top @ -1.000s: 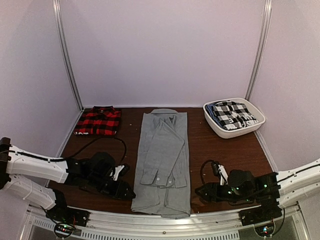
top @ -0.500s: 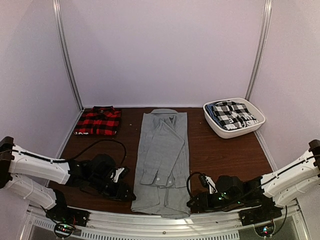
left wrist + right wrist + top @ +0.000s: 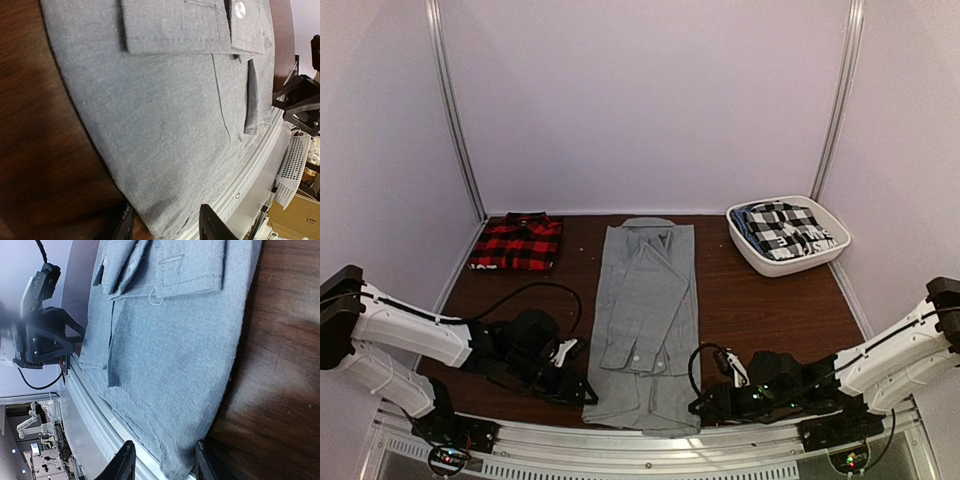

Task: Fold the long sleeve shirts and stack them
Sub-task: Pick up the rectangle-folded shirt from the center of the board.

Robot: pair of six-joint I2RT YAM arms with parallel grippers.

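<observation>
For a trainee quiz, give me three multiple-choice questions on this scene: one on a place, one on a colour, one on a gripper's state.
1. Where is the folded red-and-black plaid shirt? A far left; B near right; C centre.
2. The checked cloth in the white basin is: A black and white; B blue and yellow; C green.
3. The left gripper at the grey shirt's near hem is: A shut on it; B open around its corner; C raised high.
Answers: A, it lies far left; A, black-and-white checks show; B, wrist view shows fingers apart.
</observation>
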